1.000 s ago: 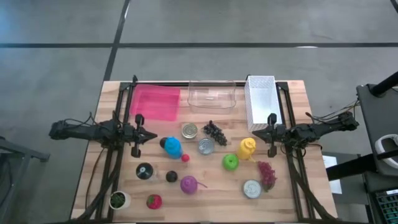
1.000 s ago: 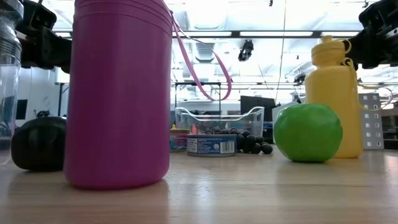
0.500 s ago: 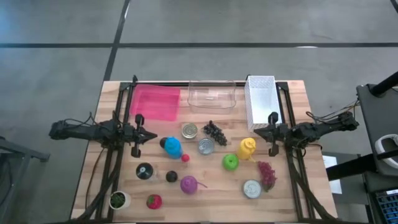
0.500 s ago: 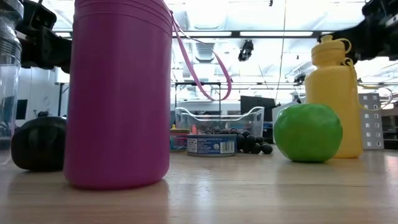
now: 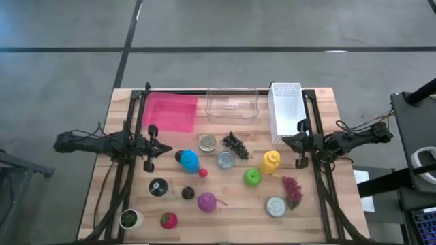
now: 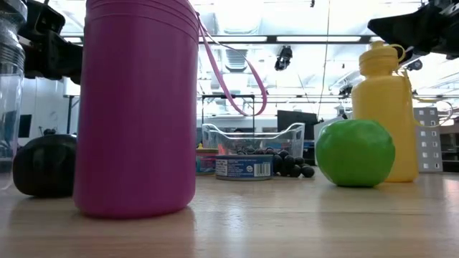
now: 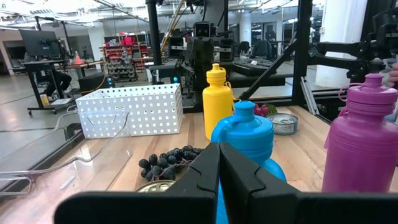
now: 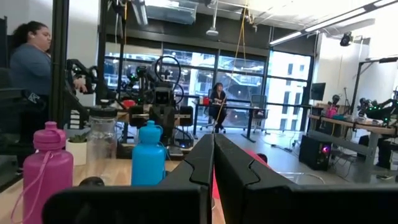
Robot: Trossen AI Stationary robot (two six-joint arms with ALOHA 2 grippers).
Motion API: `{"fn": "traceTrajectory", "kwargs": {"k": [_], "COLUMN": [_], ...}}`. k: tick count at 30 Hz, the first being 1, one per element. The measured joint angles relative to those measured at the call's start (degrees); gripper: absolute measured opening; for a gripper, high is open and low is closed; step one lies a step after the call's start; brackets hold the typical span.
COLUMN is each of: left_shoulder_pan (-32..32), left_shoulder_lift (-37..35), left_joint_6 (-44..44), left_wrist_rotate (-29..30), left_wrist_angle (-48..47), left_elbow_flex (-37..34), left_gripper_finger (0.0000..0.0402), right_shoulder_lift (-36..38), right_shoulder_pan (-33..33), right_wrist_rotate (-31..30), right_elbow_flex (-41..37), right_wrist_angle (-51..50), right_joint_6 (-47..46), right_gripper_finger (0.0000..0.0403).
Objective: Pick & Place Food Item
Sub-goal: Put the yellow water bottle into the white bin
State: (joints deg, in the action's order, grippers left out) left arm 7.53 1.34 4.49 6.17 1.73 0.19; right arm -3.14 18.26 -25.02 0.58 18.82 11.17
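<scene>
We see the left gripper [image 5: 151, 145] by the table's [image 5: 225, 218] left edge and the right gripper [image 5: 298, 144] by the right edge. Both are shut tight, holding nothing. The green apple [image 5: 253, 177] sits between them with bare wood around it.

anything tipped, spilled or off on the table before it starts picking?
Nothing stands out. The yellow bottle, blue bottle and purple bottle stand upright, the tins sit flat, and the dark grapes lie as one loose bunch on the wooden table. No spill shows.
</scene>
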Motion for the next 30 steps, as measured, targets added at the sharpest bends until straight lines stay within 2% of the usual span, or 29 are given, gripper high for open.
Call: {"fn": "traceTrajectory", "kwargs": {"k": [12, 20, 24, 27, 30], "left_shoulder_pan": [0.01, 0.00, 0.01, 0.00, 0.01], "left_shoulder_lift": [0.00, 0.00, 0.00, 0.00, 0.00], "left_joint_6": [-0.02, -0.04, -0.14, -0.20, -0.17], "left_wrist_rotate": [0.00, 0.02, 0.01, 0.02, 0.00], "left_wrist_angle": [0.00, -0.01, 0.00, 0.00, -0.01], "left_elbow_flex": [0.00, 0.00, 0.00, 0.00, 0.00], "left_gripper_finger": [0.0016, 0.0016, 0.0016, 0.0016, 0.0016], "right_shoulder_lift": [0.00, 0.00, -0.03, -0.08, -1.20], "right_shoulder_pan": [0.00, -0.02, 0.00, 0.00, 0.00], "right_wrist_rotate": [-0.02, 0.67, 5.97, 9.57, 10.13], "right_elbow_flex": [0.00, 0.30, 5.55, 11.97, 19.10], "right_wrist_angle": [-0.10, 3.00, -0.57, -8.43, -18.06], "right_joint_6": [-0.93, -6.59, -8.40, -11.13, -13.08], "right_gripper_finger": [0.0008, 0.0008, 0.0008, 0.0008, 0.0008]}}
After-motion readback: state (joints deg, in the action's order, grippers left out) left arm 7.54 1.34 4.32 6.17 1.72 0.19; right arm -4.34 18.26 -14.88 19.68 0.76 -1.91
